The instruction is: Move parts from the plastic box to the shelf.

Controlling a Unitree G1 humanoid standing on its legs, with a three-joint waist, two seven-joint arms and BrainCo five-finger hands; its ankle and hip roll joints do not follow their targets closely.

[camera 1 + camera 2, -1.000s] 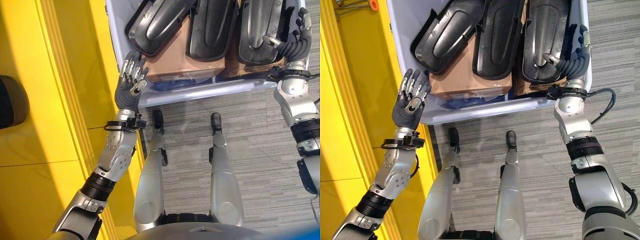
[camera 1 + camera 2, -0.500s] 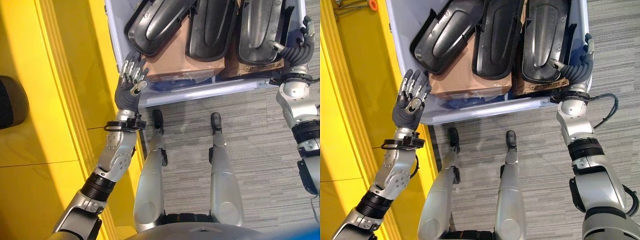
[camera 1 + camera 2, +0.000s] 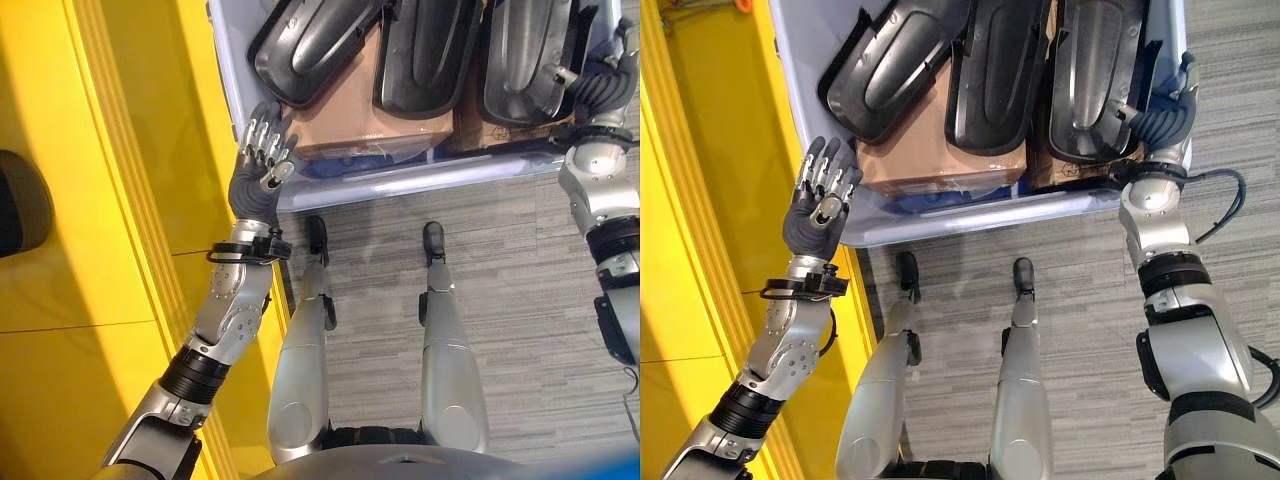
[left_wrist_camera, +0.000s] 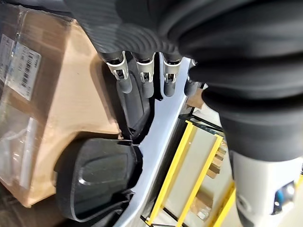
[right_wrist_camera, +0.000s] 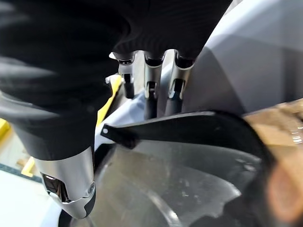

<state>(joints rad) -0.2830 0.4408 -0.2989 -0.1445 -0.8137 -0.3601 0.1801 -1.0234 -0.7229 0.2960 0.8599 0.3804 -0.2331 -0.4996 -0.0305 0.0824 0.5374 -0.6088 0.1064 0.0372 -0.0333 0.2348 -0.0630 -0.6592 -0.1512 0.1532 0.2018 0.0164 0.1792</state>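
the right hand (image 3: 1158, 122) has its fingers (image 5: 150, 90) behind the right edge of the rightmost black part (image 3: 1095, 75) and its thumb in front, open around that part at the plastic box's (image 3: 970, 215) near right corner. the left hand (image 3: 817, 212) is relaxed, fingers straight and holding nothing, just outside the box's near left corner, beside the yellow shelf (image 3: 120, 200). two more black parts (image 3: 885, 65) (image 3: 990, 75) lie to the left in the box, resting on cardboard boxes (image 3: 930, 150).
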